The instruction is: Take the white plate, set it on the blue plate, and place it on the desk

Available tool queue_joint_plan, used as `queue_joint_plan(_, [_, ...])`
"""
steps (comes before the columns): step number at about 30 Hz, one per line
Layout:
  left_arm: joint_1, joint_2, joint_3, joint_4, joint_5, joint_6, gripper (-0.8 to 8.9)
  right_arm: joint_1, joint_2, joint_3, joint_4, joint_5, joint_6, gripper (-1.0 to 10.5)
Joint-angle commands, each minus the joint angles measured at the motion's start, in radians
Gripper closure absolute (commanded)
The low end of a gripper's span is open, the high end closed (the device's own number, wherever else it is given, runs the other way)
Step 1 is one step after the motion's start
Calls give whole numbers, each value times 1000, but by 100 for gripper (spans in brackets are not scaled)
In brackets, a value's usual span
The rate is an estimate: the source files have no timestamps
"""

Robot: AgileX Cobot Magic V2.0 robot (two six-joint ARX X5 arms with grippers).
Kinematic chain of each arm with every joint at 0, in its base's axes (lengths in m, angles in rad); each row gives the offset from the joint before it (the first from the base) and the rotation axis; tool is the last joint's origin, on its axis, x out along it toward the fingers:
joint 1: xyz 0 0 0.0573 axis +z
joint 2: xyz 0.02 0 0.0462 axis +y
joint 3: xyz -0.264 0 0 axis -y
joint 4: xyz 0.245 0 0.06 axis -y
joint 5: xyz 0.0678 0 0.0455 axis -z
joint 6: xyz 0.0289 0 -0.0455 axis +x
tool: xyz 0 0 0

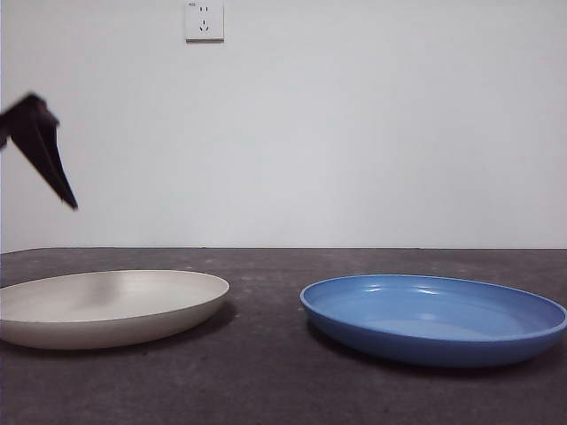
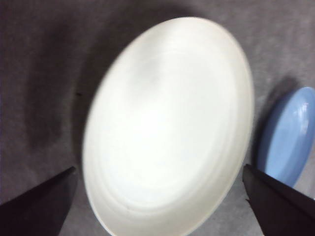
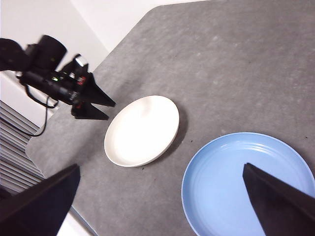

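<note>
At the far left of the front view, the left claw (image 1: 62, 190) hangs in the air above and to the left of the white plate (image 1: 111, 305), well clear of it; only its dark tip shows there. The left wrist view looks down on this plate between the claw's own jaws, which stand wide apart and hold nothing. The right wrist view confirms this: the left claw (image 3: 106, 109) sits beside the plate's rim, not touching it. The white plate lies flat on the surface (image 1: 266, 372), left of centre, with nothing on it. To its right, with a strip of bare surface between them, the blue plate (image 1: 434, 319) also lies flat and carries nothing; the two plates do not touch. The right claw (image 3: 157, 216) waits high above the near side of the surface, off to the side of the blue plate; its jaws stand wide apart and hold nothing. A wall socket (image 1: 204, 19) is mounted on the white wall behind the scene. Task status: no step appears complete. The white plate is not yet grasped, not yet lifted and not yet stacked. The current step is judged to be the approach of the left claw to the white plate's rim. Remaining steps: close on the rim, lift, carry rightward, set the white plate on the blue plate, then place it on the surface as instructed. The low, shallow rim offers little to grip, so a slip during the lift is a likely risk.
</note>
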Motion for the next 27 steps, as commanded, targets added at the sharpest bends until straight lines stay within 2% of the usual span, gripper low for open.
queue_joint_plan(1, [1,50,18,23,10,16,233,4,5,19,5,-2,-5,279])
queue_joint_plan(12, [0,111,18,68,10,15,262,5,5,18,-11,-2,-4,279])
queue_joint_plan(17, [0,114,18,66,-16,16,372,4,5,18,-10,-2,-4,279])
queue_joint_plan(22, [-1,115,18,64,-42,19,383,4,5,18,-10,-2,-4,279])
queue_joint_plan(25, [-1,117,18,62,-45,18,445,5,5,19,-10,-2,-4,279])
queue_joint_plan(27, [-4,122,18,62,-45,19,452,4,5,18,-10,-2,-5,279])
